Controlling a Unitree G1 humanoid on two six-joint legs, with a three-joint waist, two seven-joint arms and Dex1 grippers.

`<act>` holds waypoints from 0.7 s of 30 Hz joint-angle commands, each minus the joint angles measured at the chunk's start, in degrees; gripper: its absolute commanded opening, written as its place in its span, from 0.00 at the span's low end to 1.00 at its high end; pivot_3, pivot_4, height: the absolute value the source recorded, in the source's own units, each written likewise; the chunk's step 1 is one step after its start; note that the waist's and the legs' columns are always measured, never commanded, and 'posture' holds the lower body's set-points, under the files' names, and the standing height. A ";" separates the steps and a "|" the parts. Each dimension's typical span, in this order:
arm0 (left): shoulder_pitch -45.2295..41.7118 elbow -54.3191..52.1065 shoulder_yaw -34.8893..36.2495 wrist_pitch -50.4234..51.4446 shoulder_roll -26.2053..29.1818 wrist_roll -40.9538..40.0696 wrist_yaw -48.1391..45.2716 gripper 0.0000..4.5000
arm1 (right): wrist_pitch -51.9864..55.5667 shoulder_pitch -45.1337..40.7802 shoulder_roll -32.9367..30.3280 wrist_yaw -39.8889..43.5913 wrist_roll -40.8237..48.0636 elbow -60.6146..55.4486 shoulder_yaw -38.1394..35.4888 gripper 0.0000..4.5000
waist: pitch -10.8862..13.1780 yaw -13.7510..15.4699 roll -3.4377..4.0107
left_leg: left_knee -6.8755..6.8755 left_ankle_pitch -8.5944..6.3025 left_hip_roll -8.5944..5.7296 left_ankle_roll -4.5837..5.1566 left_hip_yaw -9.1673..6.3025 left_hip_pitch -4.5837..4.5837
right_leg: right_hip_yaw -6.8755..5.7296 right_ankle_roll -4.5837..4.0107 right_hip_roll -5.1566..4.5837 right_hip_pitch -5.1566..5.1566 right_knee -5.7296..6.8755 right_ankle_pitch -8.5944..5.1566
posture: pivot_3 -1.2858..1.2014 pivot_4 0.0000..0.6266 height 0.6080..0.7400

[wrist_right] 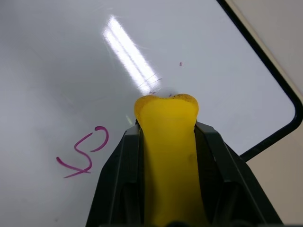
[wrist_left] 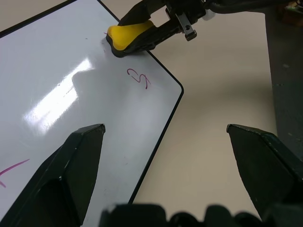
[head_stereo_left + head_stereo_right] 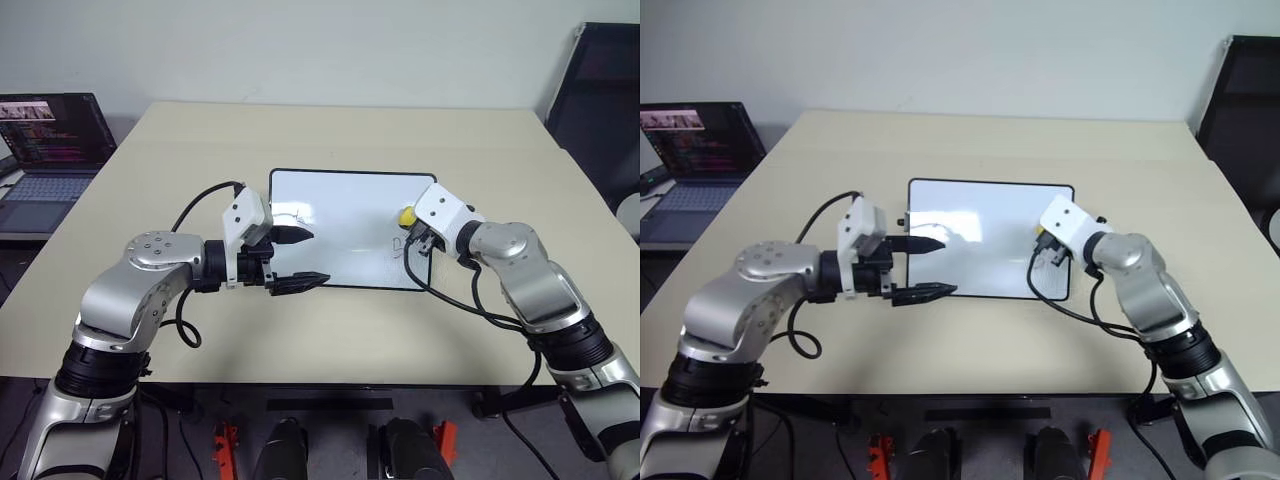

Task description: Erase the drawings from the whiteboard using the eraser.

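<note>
Whiteboard [image 3: 340, 215] lies flat mid-desk [image 3: 330, 140], laptop [image 3: 45, 160] off at the desk's left edge. Right pincer [image 1: 165, 137] clamped tight on the yellow eraser [image 1: 165, 156], its tip down against the board near the right edge; faint specks and smears just around the tip. One purple-red squiggle [image 1: 83, 153] sits just beside the eraser, nearer the board's near right corner, untouched. A second stroke [image 2: 12, 169] shows at the edge of the left wrist view, further along the board toward the left arm. Left pincer [image 3: 300, 258] wide open, empty, hovering over the board's near left corner, one finger over the white, the other past the frame. Judged: erasing under way, not finished; most of the surface reads clean, at least two marks left, nearest one a short sweep away.
</note>
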 commanded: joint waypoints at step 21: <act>0.53 -0.90 2.31 -0.83 1.23 0.04 0.54 1.00 | -6.07 -2.77 2.39 -2.66 -7.21 5.21 0.12 0.24 | -0.01 -0.64 -0.03 | -0.02 0.16 0.01 0.00 0.01 0.17 | 0.03 -0.05 0.00 0.07 -0.01 0.16 | 0.52 0.24 1.00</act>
